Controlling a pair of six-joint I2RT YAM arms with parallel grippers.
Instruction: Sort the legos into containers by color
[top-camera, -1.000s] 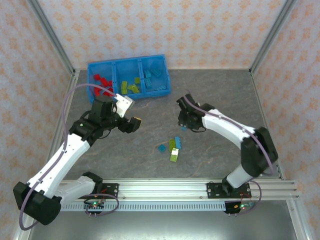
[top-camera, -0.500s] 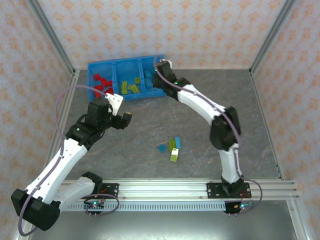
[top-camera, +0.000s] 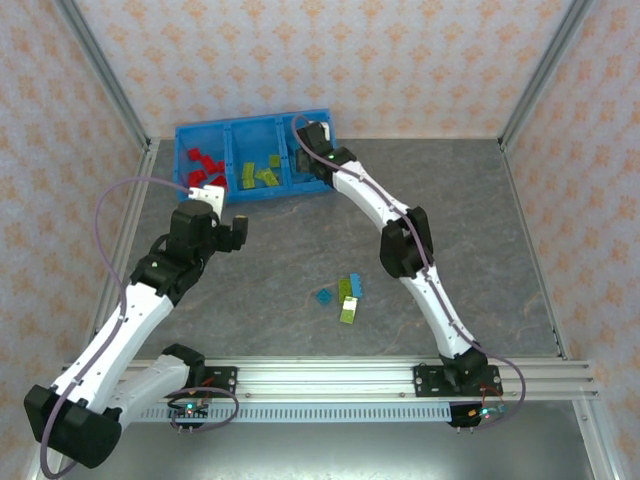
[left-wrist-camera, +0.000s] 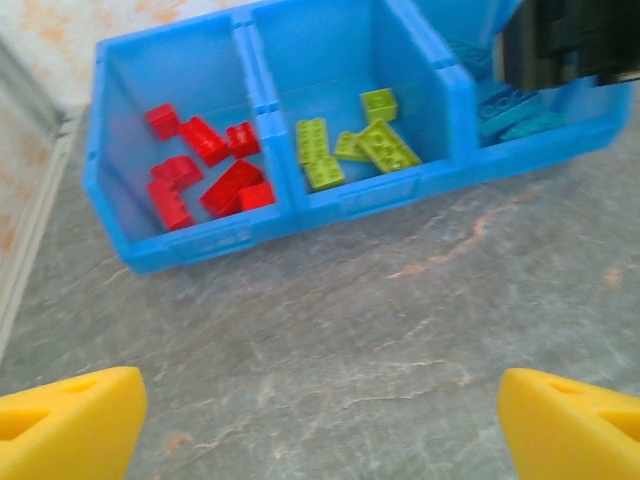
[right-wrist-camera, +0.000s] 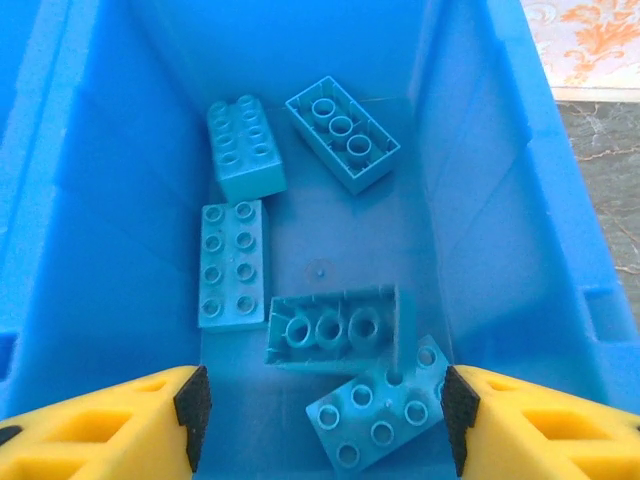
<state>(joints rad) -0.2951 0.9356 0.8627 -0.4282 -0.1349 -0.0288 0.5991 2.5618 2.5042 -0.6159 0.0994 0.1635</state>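
- The left gripper (left-wrist-camera: 320, 405) is hovering over the grey table (left-wrist-camera: 400, 320), short of the blue tray (left-wrist-camera: 200, 245). Its yellow fingers (left-wrist-camera: 70, 420) are standing wide apart with nothing between them.
- The right gripper (right-wrist-camera: 322, 418) is hanging above the tray's right-hand compartment, and the top view shows its arm reaching across the table to that end. The jaws are standing spread.
- One light-blue brick (right-wrist-camera: 385, 405) is lying studs up between the right gripper's pads. Bare tray floor is showing on the brick's left side, so it is not being pinched.
- Four other light-blue bricks (right-wrist-camera: 232, 262) are resting in the same compartment, two of them showing their hollow undersides.
- The red bricks (left-wrist-camera: 205, 170) are lying in the left compartment.
- The lime-green bricks (left-wrist-camera: 355, 150) are lying in the middle compartment.
- A loose cluster (top-camera: 345, 298) of two lime-green and two light-blue bricks is sitting on the open table between the two arms, well apart from the tray.
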